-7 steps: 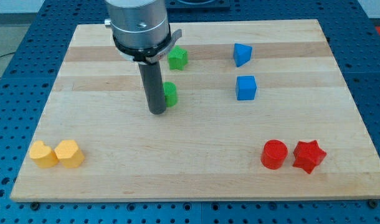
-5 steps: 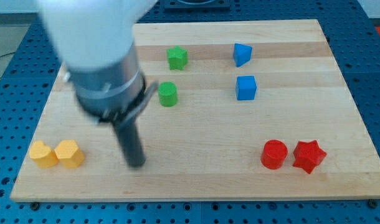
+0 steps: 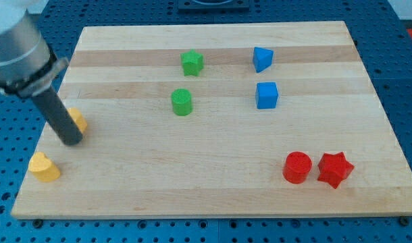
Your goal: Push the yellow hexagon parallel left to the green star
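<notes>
The yellow hexagon [image 3: 78, 119] lies near the board's left edge, half hidden behind my rod. My tip [image 3: 71, 140] rests on the board touching the hexagon's lower left side. The green star [image 3: 192, 63] sits near the view's top, far to the right of the hexagon and higher. A second yellow block, heart-like in shape [image 3: 43, 167], lies below the tip near the board's lower left corner.
A green cylinder [image 3: 182, 102] sits below the star. A blue wedge-like block [image 3: 262, 59] and a blue cube [image 3: 267, 95] are at the upper right. A red cylinder [image 3: 297, 167] and a red star [image 3: 335, 169] are at the lower right. The wooden board [image 3: 219, 196] ends close on the left.
My tip swept from beside the green cylinder down and left to the yellow blocks. The yellow hexagon has moved up, away from the other yellow block, which shifted slightly left.
</notes>
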`<state>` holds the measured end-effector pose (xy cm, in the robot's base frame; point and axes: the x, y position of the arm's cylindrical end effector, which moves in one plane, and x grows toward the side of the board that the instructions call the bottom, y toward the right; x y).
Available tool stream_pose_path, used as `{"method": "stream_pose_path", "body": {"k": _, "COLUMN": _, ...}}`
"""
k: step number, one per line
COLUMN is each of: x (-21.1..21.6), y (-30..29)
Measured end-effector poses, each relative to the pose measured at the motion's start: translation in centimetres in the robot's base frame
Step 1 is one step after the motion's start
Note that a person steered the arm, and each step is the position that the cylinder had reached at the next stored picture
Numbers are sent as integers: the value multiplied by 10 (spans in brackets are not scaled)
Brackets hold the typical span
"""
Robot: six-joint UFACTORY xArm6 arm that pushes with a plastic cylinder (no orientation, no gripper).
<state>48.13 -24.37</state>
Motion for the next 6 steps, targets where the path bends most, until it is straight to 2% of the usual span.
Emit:
{"method": "stream_pose_path", "body": {"k": 1, "x": 7, "y": -6}}
{"method": "stream_pose_path", "body": {"k": 2, "x": 3, "y": -50}}
{"method": "stream_pose_path", "body": {"k": 3, "x": -22, "y": -12}}
{"method": "stream_pose_path", "body": {"k": 4, "x": -72, "y": 18}}
{"method": "stream_pose_path", "body": {"k": 5, "x": -57, "y": 24}}
{"method": "stream_pose_path", "body": {"k": 6, "x": -25, "y": -19}}
